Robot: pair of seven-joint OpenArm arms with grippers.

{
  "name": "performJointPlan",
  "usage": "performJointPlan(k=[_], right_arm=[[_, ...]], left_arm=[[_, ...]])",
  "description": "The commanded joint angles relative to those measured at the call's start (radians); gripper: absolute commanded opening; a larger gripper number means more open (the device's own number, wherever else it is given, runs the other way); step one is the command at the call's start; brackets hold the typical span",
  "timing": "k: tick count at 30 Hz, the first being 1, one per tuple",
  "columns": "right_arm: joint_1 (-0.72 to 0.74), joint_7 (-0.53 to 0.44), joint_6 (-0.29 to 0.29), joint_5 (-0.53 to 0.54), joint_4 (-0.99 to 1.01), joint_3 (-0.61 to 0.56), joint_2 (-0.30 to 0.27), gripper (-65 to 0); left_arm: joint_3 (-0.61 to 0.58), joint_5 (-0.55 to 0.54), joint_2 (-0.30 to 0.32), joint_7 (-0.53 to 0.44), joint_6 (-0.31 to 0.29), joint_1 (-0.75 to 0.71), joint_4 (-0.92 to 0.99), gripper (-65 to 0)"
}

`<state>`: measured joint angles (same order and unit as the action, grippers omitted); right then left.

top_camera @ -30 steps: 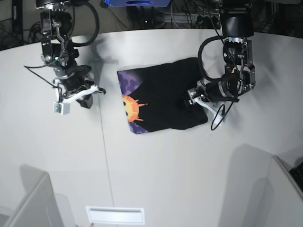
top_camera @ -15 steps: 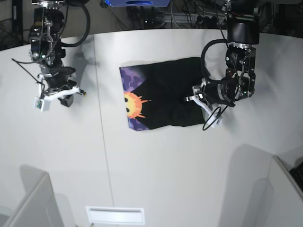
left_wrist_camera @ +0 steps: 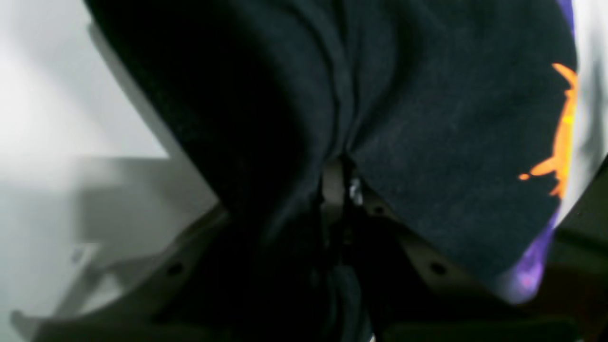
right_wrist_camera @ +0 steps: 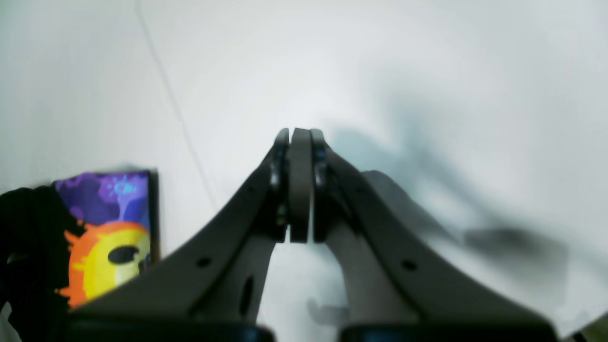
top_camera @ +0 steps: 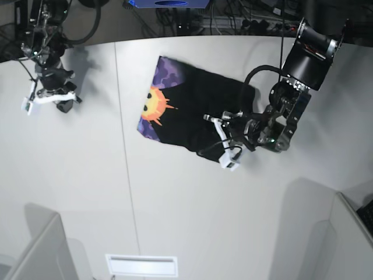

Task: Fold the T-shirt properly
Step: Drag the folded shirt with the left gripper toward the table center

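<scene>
While the T-shirt [top_camera: 192, 114] lies in the middle of the white table [top_camera: 175, 221], folded into a rough rectangle turned slightly askew, its black side faces up over most of its area. A strip of print shows along its left edge in the base view: the orange-yellow sun face [top_camera: 152, 104] on purple camouflage, with the purple running to the far left corner.

The left gripper [top_camera: 224, 140], on the right of the base view, sits low at the near right edge of the cloth, and its arm [top_camera: 291, 87] reaches in from the far right. In the left wrist view its fingers [left_wrist_camera: 332, 187] are drawn narrow and pinched on a bunch of the black fabric, which rises in deep folds from the grip and fills nearly the whole picture. The orange rays and a bit of purple show at the right edge of that view.

The right gripper [right_wrist_camera: 294, 183] is well apart from the shirt, over bare table near the far left corner in the base view. The right wrist view shows its fingers [right_wrist_camera: 273, 190] pressed flat together with nothing between them. The printed corner of the shirt lies at the lower left of that view, on the other side of a thin seam line [right_wrist_camera: 171, 99] in the tabletop.
</scene>
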<state>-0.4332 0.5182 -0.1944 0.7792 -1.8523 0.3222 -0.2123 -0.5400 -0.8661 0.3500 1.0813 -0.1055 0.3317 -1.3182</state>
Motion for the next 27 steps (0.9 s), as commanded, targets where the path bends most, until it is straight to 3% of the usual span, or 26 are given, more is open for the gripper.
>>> performJointPlan(k=[1,9,14,20,27], right_arm=[[-0.005,-0.019,0.006,0.006,-0.017,0.01,-0.009,-65.0],[-0.056,-0.022,0.006,0.006,-0.016,0.01,-0.008,-65.0],[-0.074,-0.023,0.006,0.003,-0.022,0.01,0.027,-65.0],[-0.091,-0.023,0.006,0.003,-0.022,0.008,0.072,-65.0],[-0.103,-0.023,0.006,0.003,-0.02,0.007,0.077,-65.0]], left_arm=[[-0.044,0.02,0.007,0.027,0.005,0.013,-0.002,-65.0],[-0.251,0.02,0.002,0.024,0.005,0.128,-0.002,-65.0],[-0.409,0.02,0.001,0.021,0.003,0.238,-0.008,-65.0],[-0.664,0.02,-0.001,-0.122,0.003,0.363,-0.001,-65.0],[-0.842,0.021,-0.01,-0.23,0.003,0.468,-0.001,-65.0]])
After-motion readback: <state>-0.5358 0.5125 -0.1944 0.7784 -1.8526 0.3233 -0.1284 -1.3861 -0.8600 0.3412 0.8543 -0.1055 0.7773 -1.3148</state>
